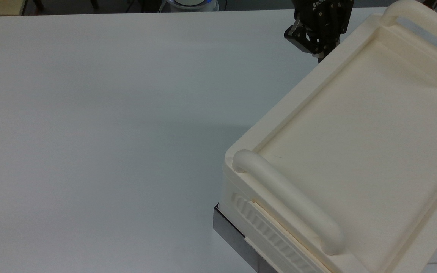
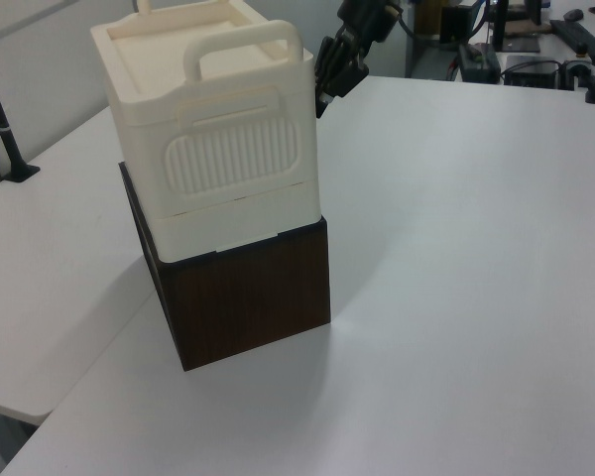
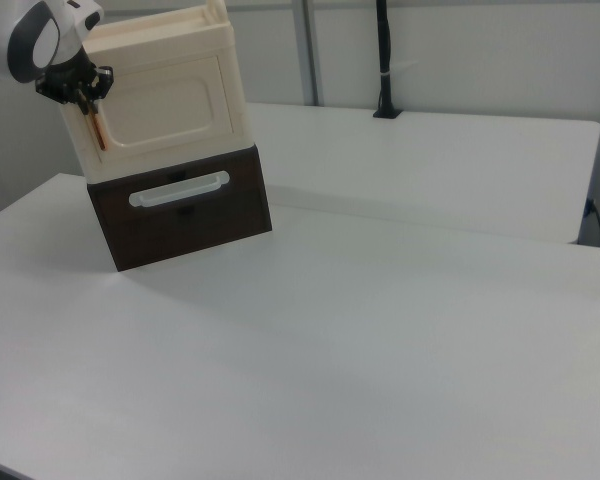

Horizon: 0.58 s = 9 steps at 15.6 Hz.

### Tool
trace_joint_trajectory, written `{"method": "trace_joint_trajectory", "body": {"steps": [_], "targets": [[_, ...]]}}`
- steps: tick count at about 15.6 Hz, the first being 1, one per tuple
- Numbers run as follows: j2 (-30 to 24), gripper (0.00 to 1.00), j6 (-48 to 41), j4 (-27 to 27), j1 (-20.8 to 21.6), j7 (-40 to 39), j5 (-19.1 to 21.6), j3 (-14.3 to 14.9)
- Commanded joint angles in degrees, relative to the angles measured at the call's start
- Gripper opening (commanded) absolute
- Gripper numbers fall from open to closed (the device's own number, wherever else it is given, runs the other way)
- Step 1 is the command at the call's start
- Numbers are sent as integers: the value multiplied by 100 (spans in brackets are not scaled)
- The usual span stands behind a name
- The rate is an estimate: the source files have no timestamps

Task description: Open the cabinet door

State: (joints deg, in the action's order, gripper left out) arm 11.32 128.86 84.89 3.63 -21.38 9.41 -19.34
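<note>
My gripper (image 3: 83, 92) at the cabinet door (image 3: 170, 108)'s copper bar handle (image 3: 97, 127), finger state unclear; next: clamp, swing outward.

One cabinet (image 2: 218, 159), one cabinet door (image 3: 170, 105), one gripper (image 2: 324, 99), two top handles (image 1: 286, 201).

The cabinet (image 2: 218, 149) looks like smooth cream plastic, a little shiny, with a bumpy ribbed side. Under it, the base (image 2: 248, 293) looks like dark brown wood. The gripper (image 1: 319, 36) is black and hard. Below it, the table (image 1: 108, 113) is smooth, matt white.
</note>
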Motion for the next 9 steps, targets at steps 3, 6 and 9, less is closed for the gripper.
{"method": "trace_joint_trajectory", "body": {"steps": [3,6,9], "targets": [[3,0,123,62,24,116,0,18],[-208,0,61,308,-38,116,9,18],[-428,0,-613,362,-222,116,9,18]]}}
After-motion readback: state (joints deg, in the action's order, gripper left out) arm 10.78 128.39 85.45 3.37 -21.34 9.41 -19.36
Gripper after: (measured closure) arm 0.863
